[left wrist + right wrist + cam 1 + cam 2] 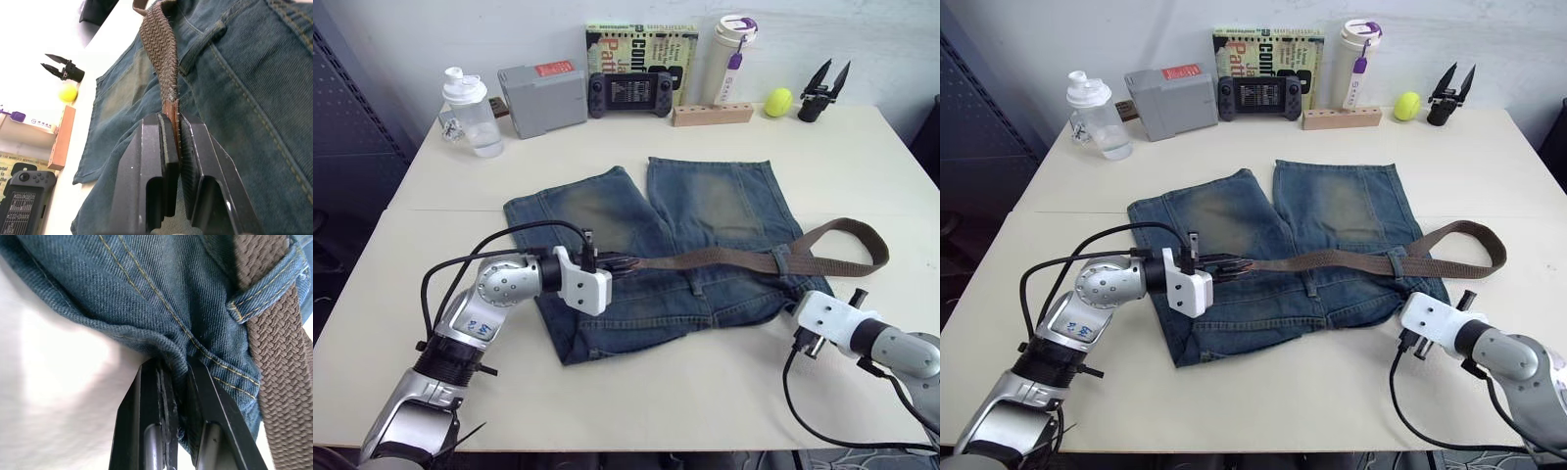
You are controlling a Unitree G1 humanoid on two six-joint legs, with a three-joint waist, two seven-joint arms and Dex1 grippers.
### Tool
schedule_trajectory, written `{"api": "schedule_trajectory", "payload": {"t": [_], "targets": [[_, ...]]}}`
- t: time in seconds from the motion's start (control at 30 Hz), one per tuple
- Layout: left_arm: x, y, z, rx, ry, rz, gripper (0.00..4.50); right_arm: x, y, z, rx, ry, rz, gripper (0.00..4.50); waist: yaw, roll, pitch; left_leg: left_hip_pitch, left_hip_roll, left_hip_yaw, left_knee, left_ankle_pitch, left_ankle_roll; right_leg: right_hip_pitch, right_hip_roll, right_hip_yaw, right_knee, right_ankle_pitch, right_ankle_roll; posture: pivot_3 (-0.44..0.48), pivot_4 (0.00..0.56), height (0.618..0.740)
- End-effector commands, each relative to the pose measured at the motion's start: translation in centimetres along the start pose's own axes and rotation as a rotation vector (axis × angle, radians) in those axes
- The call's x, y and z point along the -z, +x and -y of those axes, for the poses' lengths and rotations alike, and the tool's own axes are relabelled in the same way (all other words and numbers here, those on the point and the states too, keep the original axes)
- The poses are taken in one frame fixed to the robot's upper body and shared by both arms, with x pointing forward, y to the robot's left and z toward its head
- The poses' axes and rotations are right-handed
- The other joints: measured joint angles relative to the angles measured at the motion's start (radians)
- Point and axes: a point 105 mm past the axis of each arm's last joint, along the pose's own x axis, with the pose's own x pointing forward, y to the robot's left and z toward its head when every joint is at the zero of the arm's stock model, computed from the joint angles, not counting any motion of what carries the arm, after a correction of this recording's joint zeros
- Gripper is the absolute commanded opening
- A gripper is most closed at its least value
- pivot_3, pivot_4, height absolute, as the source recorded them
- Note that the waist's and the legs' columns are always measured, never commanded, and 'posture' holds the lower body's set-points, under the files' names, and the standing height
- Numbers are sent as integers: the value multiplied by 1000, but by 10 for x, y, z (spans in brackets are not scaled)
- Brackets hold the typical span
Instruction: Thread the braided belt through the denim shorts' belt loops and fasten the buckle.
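Denim shorts (675, 245) lying mid-counter (636, 392). Threading in hand: left pincer (172, 142) clamping braided belt (734, 259) tip at 9 o'clock; right pincer (177, 382) pinching waistband edge at 4 o'clock. Next, probably: drawing tip onward through remaining belt loops (261, 293).

The left arm (470, 328) is built of silver metal segments with a round, screw-dotted joint housing and a blue mark on the forearm shell. A white block sits at its wrist, ahead of a black collar. Black cables loop from the forearm over to that block. The left gripper (173, 147) has two flat black fingers (151, 166) with recessed slots. The right arm (1513, 362) is grey, ending in a white wrist block with small black connectors, and a black cable hangs below it. The right gripper (173, 382) also has black fingers.
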Motion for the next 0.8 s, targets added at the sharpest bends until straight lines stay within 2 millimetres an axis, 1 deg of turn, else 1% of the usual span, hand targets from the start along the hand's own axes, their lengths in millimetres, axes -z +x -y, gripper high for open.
{"api": "schedule_trajectory", "payload": {"t": [0.03, 0.1, 0.13, 0.17, 0.2, 0.23, 0.27, 0.3, 0.33, 0.4, 0.47, 0.53, 0.57, 0.63, 0.67, 0.73, 0.8], "targets": [[-17, -2, -10, -67, 48, 65, 0, -9, -16, -4, -109, 76, 29, 2272, 1, 0, 0, 0, 0, 0, 0, 0, 0, 0, 0, 0, 0, 0, 0, 0, 150, 722], [-18, -3, -10, -81, 66, 64, 0, -19, -23, 3, -122, 138, 59, 3218, -1, 0, 0, 0, 0, 0, 0, 0, 0, 0, 0, 0, 0, 0, 0, 0, 150, 722], [-18, -3, -10, -94, 69, 65, 0, -29, -29, 7, -148, 195, 90, 3677, -2, 1, 0, 0, 0, 0, 0, 0, 0, 0, 0, 0, 0, 0, 0, 0, 150, 722], [-19, -3, -10, -104, 71, 67, 0, -36, -33, 8, -174, 233, 111, 4237, -2, 2, 1, 0, 0, 0, 0, 0, 0, 0, 0, 0, 0, 0, 0, 0, 150, 722], [-19, -2, -9, -110, 74, 68, 0, -46, -36, 10, -199, 282, 140, 4467, -2, 3, 1, 1, 0, -1, 0, 0, 0, 0, 0, 1, 0, 0, 0, 0, 150, 722], [-20, -2, -9, -117, 78, 72, 0, -59, -39, 10, -233, 360, 187, 4467, -2, 4, 0, 1, 0, -1, 0, 0, 0, 0, 0, 1, 0, 0, 0, 0, 150, 722], [-21, -2, -8, -120, 81, 74, 0, -67, -41, 10, -258, 411, 213, 4467, -3, 4, 1, 1, 0, -2, 0, 0, 0, 0, 0, 1, 0, 0, 0, 0, 150, 722], [-22, -2, -9, -133, 89, 75, 0, -83, -42, 6, -325, 527, 278, 4467, -3, 4, 1, 1, 1, -4, 0, 0, 0, 0, 0, 1, 0, 0, 0, 0, 150, 722], [-23, -2, -9, -143, 95, 75, 0, -94, -44, 2, -382, 601, 312, 4467, -3, 4, 1, 1, 1, -5, 0, 0, 0, 0, 0, 1, 0, 0, 0, 0, 150, 722], [-23, -2, -11, -163, 109, 69, 0, -111, -43, -13, -510, 750, 344, 4467, -2, 3, 1, 1, 1, -8, 0, 0, 0, 0, 0, 1, 0, 0, 0, 0, 150, 722], [-25, -2, -13, -180, 131, 70, 0, -136, -35, -23, -601, 941, 453, 4467, 2, 3, 1, 1, 1, -10, 0, 0, 0, 0, -1, 1, 0, 0, 0, 0, 150, 722], [-27, -1, -13, -182, 154, 74, 0, -158, -27, -27, -646, 1150, 539, 4467, -1, 3, 1, 0, 0, -10, 1, 0, 0, 0, -1, 0, 1, 0, 0, 0, 150, 722], [-27, -1, -13, -182, 160, 75, 0, -163, -25, -27, -651, 1215, 542, 4467, -1, 3, 1, 0, -1, -10, 1, 0, 0, 0, -2, 0, 1, 0, 0, 0, 150, 722], [-29, 0, -12, -181, 170, 78, 0, -171, -12, -28, -629, 1428, 548, 4467, -1, 3, 1, 0, -1, -7, 1, 0, 0, 0, -2, 0, 1, 0, 0, 0, 150, 722], [-30, 1, -11, -181, 173, 80, 0, -172, -2, -27, -595, 1540, 548, 4467, -3, 2, 1, 0, -1, -6, 1, 0, 0, 0, -2, 0, 1, 0, 0, 0, 150, 722], [-31, 1, -11, -181, 178, 82, 0, -173, 12, -25, -528, 1699, 550, 4467, -4, 3, 1, 0, 0, -3, 1, 0, 0, 0, -1, -2, 1, 0, 0, 0, 150, 722], [-32, 2, -11, -180, 184, 84, 0, -172, 22, -19, -459, 1816, 540, 4467, -5, 4, 1, -1, 0, -2, 1, 0, 0, -1, -1, -2, 1, 0, 0, 0, 150, 722]]}}
